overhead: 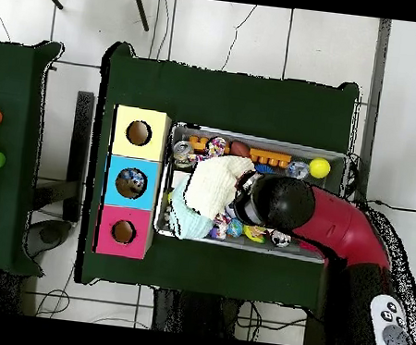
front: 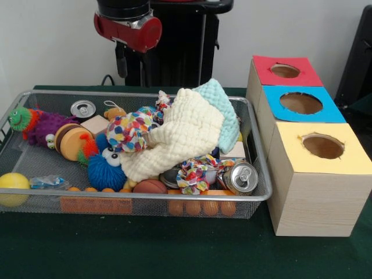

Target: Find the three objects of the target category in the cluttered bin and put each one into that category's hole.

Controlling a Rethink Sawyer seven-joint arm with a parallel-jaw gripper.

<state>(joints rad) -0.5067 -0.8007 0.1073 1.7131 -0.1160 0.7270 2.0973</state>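
Front low, overhead high; share bin [front: 23, 99].

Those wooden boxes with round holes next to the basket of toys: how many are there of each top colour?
Red-topped box: 1
Blue-topped box: 1
Yellow-topped box: 1
Total: 3 boxes, each with one hole in its top.

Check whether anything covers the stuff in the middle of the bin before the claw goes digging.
Yes. A cream cloth and a light blue cloth lie draped over the middle of the wire bin, hiding whatever sits beneath. The two soda cans show uncovered.
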